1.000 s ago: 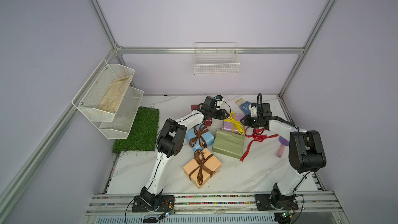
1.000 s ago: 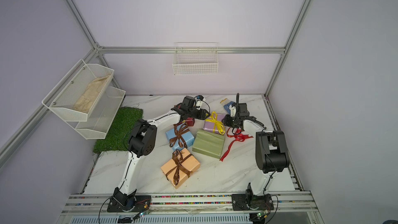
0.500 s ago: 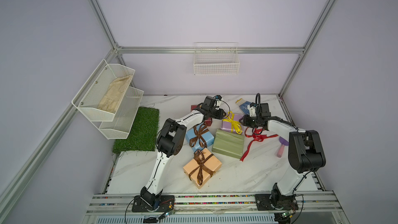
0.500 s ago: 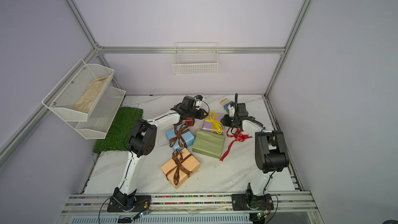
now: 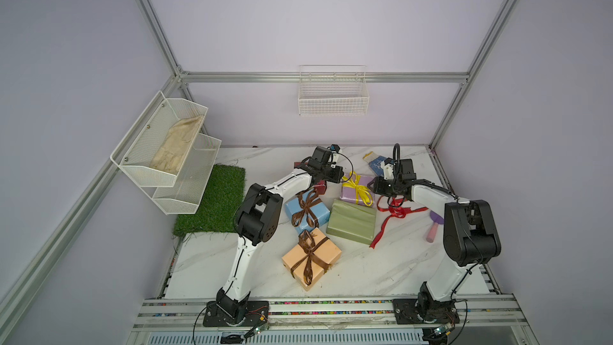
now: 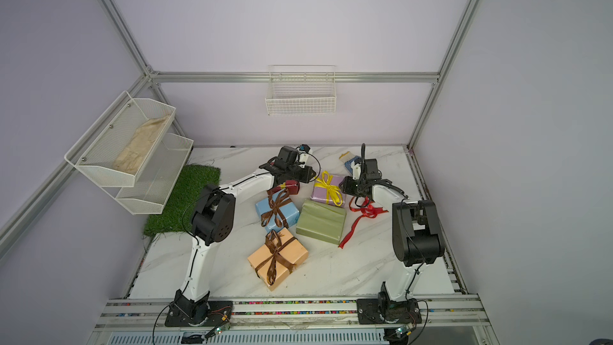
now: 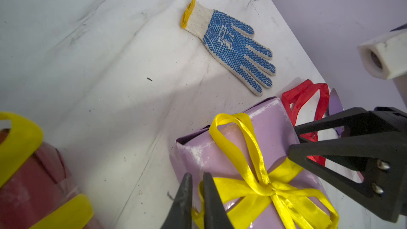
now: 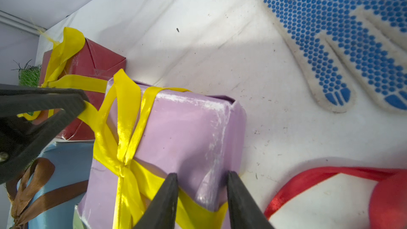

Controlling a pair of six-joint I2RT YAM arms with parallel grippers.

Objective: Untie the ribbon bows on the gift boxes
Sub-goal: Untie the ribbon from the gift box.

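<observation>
The lilac gift box (image 5: 352, 192) (image 6: 322, 190) stands at the back middle of the table with a tied yellow ribbon bow (image 7: 264, 186) (image 8: 123, 150). My left gripper (image 7: 197, 177) (image 5: 341, 179) is shut on one yellow tail of that bow at the box's left edge. My right gripper (image 8: 201, 177) (image 5: 374, 187) straddles the box's opposite corner, fingers pressed on both sides. A dark red box (image 5: 320, 187) wears a yellow ribbon. The light blue box (image 5: 306, 210) and peach box (image 5: 311, 257) carry brown bows. The olive green box (image 5: 351, 225) shows no ribbon. A red ribbon (image 5: 394, 212) lies loose.
A blue-dotted glove (image 5: 374, 162) (image 7: 235, 45) lies behind the boxes. A pink and purple tool (image 5: 434, 227) lies at the right. A grass mat (image 5: 215, 200) is at the left, under two-tier wire baskets (image 5: 166, 151). Another basket (image 5: 333, 94) hangs on the back wall.
My left gripper's jaws have closed onto the yellow ribbon tail. Both arms have stayed almost where they were beside the lilac box.
</observation>
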